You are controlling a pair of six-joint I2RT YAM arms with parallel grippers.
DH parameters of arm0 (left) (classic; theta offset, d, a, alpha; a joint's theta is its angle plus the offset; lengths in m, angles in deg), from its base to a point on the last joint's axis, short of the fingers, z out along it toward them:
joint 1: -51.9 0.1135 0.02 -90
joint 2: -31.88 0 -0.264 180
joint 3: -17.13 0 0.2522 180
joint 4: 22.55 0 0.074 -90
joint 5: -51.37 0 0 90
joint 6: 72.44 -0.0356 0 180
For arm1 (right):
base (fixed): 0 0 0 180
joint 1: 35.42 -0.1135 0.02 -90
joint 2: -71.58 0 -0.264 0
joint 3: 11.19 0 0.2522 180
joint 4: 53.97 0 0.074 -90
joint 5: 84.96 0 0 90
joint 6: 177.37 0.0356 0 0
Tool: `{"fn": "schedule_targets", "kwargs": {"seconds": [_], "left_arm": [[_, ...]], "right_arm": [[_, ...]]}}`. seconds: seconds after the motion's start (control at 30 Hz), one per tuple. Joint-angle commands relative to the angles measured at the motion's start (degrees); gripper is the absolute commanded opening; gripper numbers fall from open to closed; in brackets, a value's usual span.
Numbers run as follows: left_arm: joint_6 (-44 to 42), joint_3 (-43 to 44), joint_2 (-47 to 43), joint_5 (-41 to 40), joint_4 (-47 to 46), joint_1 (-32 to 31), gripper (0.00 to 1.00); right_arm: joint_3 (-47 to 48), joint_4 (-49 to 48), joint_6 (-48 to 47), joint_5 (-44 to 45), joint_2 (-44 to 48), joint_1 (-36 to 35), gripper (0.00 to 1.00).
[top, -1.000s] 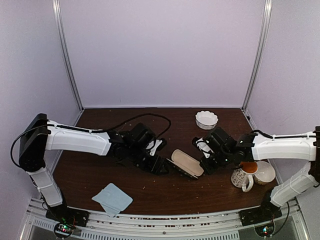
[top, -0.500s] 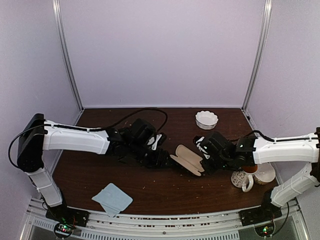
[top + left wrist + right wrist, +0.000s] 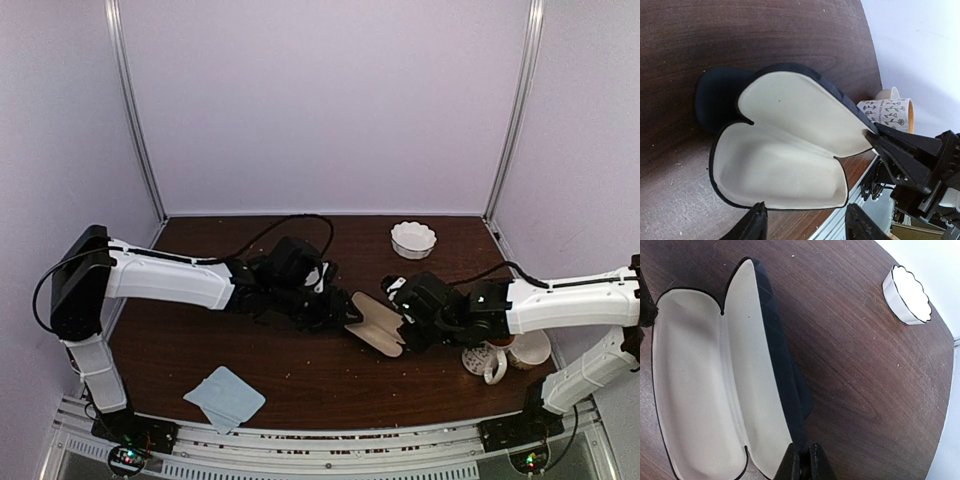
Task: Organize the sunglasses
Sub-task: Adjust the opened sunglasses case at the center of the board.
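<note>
White-walled lab booth (image 3: pixel 320 100), aluminium posts (image 3: pixel 135 110)

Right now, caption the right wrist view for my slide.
Right tool pinches the rim of the open, empty, cream-lined glasses case above a dark wood table, white scalloped bowl beyond.

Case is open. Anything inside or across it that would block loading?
Nothing visible. Both cream-lined halves of the case are empty. The right gripper pinches the lid's end edge, clear of the cavity; the left gripper stands open at the lower half's rim. No sunglasses show in any view.
</note>
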Motion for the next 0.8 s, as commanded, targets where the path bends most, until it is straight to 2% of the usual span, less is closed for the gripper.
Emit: {"fn": "schedule_targets", "kwargs": {"seconds": [0.0,0.5,0.6,0.77], "left_arm": [[1.83,1.32,1.33,-1.63,0.06,0.08,0.56],[1.85,0.72,-1.27,-7.91,3.8,0.08,0.56],[2.25,-0.23,-0.71,-8.34,2.61,0.08,0.5],[2.84,-0.04,0.14,-8.4,3.28,0.08,0.34]], "right_arm": [[2.54,-1.27,-0.06,3.72,1.52,-1.09,0.0],[4.03,0.14,-0.5,7.97,-1.29,-3.75,0.0],[4.36,0.18,-0.5,8.64,-1.67,-4.25,0.0],[5.13,0.9,-0.33,10.71,-2.72,-5.1,0.0]]}}
